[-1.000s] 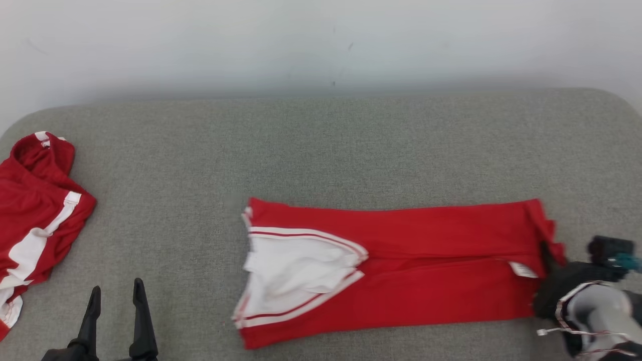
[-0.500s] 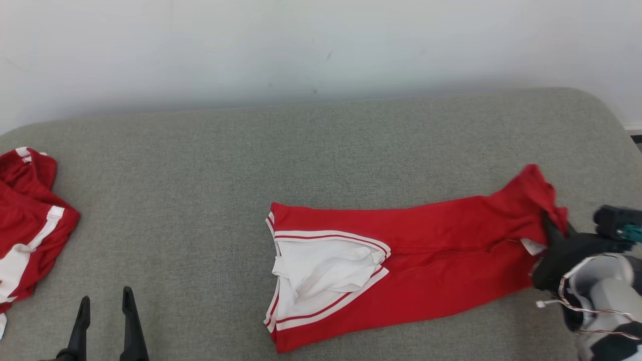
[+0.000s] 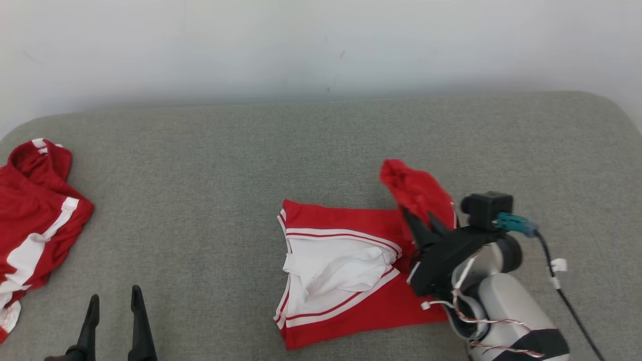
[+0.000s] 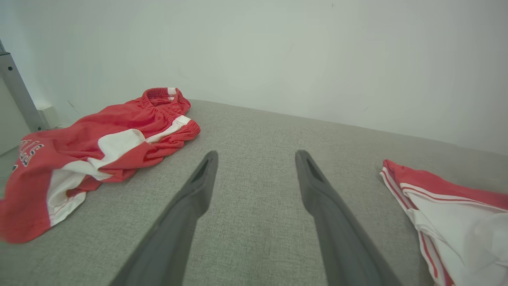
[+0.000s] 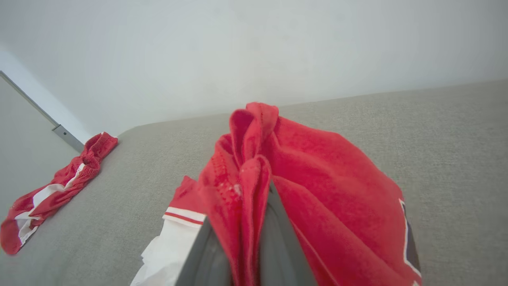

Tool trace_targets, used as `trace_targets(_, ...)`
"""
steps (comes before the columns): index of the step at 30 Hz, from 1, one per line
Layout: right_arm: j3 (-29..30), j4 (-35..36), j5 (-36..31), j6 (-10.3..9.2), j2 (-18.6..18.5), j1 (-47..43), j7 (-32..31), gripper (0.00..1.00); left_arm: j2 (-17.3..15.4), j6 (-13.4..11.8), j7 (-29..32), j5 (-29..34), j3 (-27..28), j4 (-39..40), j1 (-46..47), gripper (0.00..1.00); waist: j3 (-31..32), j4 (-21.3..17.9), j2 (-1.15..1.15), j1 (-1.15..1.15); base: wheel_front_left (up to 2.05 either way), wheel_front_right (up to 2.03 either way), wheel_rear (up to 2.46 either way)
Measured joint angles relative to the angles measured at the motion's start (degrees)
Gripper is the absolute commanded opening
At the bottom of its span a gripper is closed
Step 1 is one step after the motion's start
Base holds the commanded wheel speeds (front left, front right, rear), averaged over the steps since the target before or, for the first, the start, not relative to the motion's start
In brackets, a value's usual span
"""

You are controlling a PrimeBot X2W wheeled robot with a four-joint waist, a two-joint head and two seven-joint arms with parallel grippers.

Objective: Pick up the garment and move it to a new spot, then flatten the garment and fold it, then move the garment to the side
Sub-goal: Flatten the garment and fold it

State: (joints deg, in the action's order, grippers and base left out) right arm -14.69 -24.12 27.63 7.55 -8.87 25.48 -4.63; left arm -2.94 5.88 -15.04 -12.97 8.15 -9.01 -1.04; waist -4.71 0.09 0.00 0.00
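Altogether two red-white garments: folded garment (image 3: 328, 271) pinched by right gripper (image 3: 417, 215), crumpled spare (image 3: 35, 205) apart; left gripper (image 3: 114, 296) wide, empty.

surface: grey fabric cushion (image 3: 200, 150) | centre: red-white garment (image 3: 341, 281) | left edge: second red garment (image 3: 35, 210)

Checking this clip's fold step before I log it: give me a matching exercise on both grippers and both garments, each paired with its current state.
Things:
1. left gripper
2. right gripper
3. centre garment
4. far-left garment

States:
a. lying crumpled, untouched
b. open, holding nothing
c. shut on cloth
d. one end raised above the rest

Pairs: 1-b, 2-c, 3-d, 4-a
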Motion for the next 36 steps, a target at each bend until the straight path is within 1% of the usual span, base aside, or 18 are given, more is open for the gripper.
trace_targets(7,-3.5,0.2,-0.3,0.00,3.8,-0.1,-1.0,0.00,0.0,0.0,0.0,-0.4,-1.4,-0.6,0.5,1.00,-0.6,1.9,0.00,0.00,0.00,0.00,0.00)
trace_targets(12,-6.0,-1.8,-0.3,0.00,5.3,0.8,-0.8,0.00,0.0,-0.1,0.0,-0.7,-2.0,-0.9,1.5,1.00,-1.4,3.5,0.00,0.00,0.00,0.00,0.00)
trace_targets(19,-10.8,-8.3,0.4,0.00,5.8,2.3,0.4,0.00,0.0,-0.6,0.0,-1.2,-3.0,-1.4,2.7,1.00,-2.7,5.0,0.00,0.00,0.00,0.00,0.00)
trace_targets(22,-12.8,-10.5,1.9,0.00,5.8,3.1,1.7,0.00,0.0,-0.9,0.0,-1.5,-3.6,-1.5,2.8,1.00,-2.9,5.4,0.00,0.00,0.00,0.00,0.00)
trace_targets(30,-17.7,-15.1,6.5,0.00,5.8,5.2,6.0,0.00,0.0,-0.9,0.0,-1.7,-3.5,-2.4,3.4,1.00,-2.4,4.9,0.00,0.00,0.00,0.00,0.00)
trace_targets(31,-18.1,-15.7,6.9,0.00,5.8,5.4,6.9,0.34,0.0,-0.9,0.0,-1.7,-3.5,-2.4,3.4,1.00,-2.4,4.8,0.00,0.00,0.00,0.00,0.00)
trace_targets(32,-18.6,-16.2,7.1,0.00,5.8,5.7,7.7,1.00,0.0,-0.8,0.0,-1.7,-3.6,-2.4,3.4,1.00,-2.2,4.7,0.00,0.00,0.00,0.00,0.00)
trace_targets(36,-19.7,-18.0,8.0,0.00,5.9,7.0,10.0,1.00,0.0,-0.8,0.0,-1.7,-3.4,-2.5,3.4,1.00,-1.9,4.5,0.00,0.00,0.00,0.00,0.00)
